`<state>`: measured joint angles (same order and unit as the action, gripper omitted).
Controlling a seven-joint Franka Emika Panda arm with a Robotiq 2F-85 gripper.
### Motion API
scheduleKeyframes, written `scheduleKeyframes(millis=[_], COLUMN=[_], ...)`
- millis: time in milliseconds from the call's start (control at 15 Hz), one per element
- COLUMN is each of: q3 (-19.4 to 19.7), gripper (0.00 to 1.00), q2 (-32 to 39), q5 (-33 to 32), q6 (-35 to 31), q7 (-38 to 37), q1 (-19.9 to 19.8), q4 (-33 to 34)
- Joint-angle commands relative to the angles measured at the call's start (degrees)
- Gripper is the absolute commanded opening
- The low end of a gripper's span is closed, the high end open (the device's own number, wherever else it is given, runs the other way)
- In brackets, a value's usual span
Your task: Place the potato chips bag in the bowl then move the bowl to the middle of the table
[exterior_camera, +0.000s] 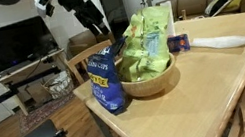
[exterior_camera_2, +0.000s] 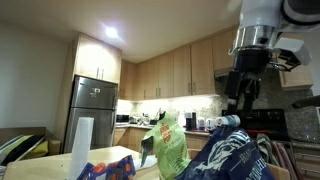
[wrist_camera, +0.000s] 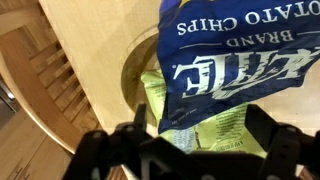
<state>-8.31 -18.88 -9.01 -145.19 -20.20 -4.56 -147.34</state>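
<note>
Nearest the camera in an exterior view, the potato chips bag (exterior_camera: 107,78) stands upright on the table (exterior_camera: 218,92) by the near corner. It is at 9 o'clock of the bowl (exterior_camera: 160,80) and outside it, its side against the bowl wall or just beside it; can't tell which. The bowl sits near that same table end and holds a crumpled light green bag (exterior_camera: 148,39) that sticks up well above the rim. Past the bowl at about 2 o'clock is a small blue packet (exterior_camera: 179,41), then a flat white object (exterior_camera: 221,41) lying on the tabletop, well apart from the bowl. The gripper (exterior_camera: 101,26) hangs in the air at 12 o'clock above the chips bag, touching nothing. The wrist view looks down at a slant. Fingers (wrist_camera: 270,140) are spread wide at the bottom edge with nothing between them. The blue bag fills 12 to 3 o'clock with its "POTATO CHIPS" print upside down, a green bag shows under it, and the bowl rim curves at 9 o'clock. The low exterior view has the blue bag blurred in the foreground, a green bag behind it, and the open jaws above, clear of both. A paper towel roll stands on the table, and in the far background are a steel fridge (exterior_camera_2: 92,110) and wooden cabinets (exterior_camera_2: 170,70).
</note>
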Motion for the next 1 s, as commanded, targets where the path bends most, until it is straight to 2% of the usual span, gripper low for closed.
scheduleKeyframes(millis=[0, 333, 600, 800, 933], q3=[1.6, 6.5, 8.5, 8.5, 8.1], gripper=[1.0, 1.0, 1.0, 1.0, 1.0], q2=[3.9, 8.4, 11.1, 12.4, 12.8], q5=[0.7, 11.0, 17.3, 17.8, 16.2], q6=[-1.0, -3.0, -2.7, -2.7, -3.3], q7=[1.5, 12.7, 19.8, 21.8, 20.2], q1=[0.3, 4.0, 5.3, 5.3, 4.9], q4=[2.4, 3.8, 5.1, 5.5, 5.4])
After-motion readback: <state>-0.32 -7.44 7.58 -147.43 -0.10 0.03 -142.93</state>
